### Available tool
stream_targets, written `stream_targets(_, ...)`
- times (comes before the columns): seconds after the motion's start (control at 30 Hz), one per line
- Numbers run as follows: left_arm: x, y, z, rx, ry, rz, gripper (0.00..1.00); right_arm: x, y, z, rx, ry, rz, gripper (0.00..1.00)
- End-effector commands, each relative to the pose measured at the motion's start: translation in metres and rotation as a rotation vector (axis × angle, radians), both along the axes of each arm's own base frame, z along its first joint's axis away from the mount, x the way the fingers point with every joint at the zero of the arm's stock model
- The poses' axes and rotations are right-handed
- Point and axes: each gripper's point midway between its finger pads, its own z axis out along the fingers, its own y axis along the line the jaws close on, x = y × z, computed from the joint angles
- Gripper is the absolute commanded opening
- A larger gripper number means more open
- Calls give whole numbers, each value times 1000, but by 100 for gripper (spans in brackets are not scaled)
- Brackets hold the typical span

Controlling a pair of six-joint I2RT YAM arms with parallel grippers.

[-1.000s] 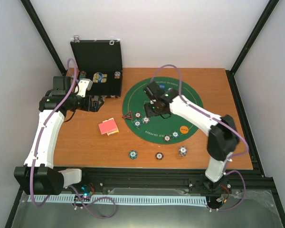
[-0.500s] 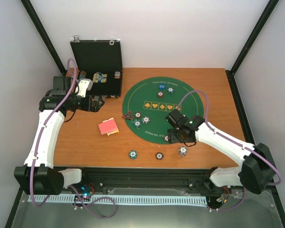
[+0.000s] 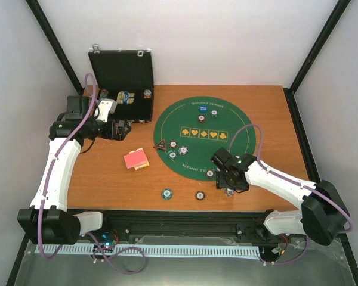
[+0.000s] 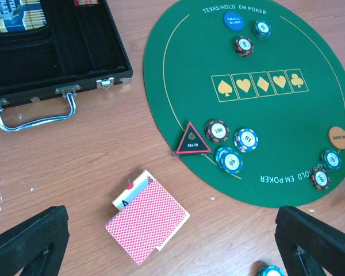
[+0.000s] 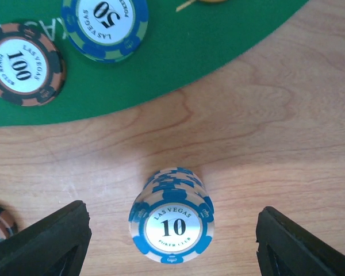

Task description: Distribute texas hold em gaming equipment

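**Right tool (image 5: pixel 172 218) open astride a chip stack; left tool (image 3: pixel 122 128) open, holding nothing, beside the black hinged case (image 4: pixel 46 63).**

The right wrist view best shows the stack of blue-and-white striped poker chips marked 10 (image 5: pixel 172 221). It stands on the brown wooden bench (image 5: pixel 276 115) between the spread fingers, touching neither, just off the round green felt mat (image 4: pixel 287 132). From above, the tool mostly hides it at the mat's 5 o'clock. The left wrist view shows the red-backed playing cards (image 4: pixel 146 224) on the bench at the mat's 8 o'clock. The black red-edged triangle marker (image 4: pixel 191 141) sits on the mat's 9 o'clock rim.
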Motion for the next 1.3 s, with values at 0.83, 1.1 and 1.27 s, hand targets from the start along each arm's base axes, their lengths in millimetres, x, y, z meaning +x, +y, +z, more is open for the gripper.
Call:
stream_targets(0.83, -1, 1, 13, 2, -32, -7, 100, -2, -4, -29, 54, 3, -57, 49)
stream_targets(1.1, -2, 1, 11, 3, -30, -7, 100, -2, -5, -21, 54, -7, -52, 37)
stream_targets(1.27, -2, 1, 11, 5, -29, -7, 100, 1, -5, -12, 58, -23, -48, 32)
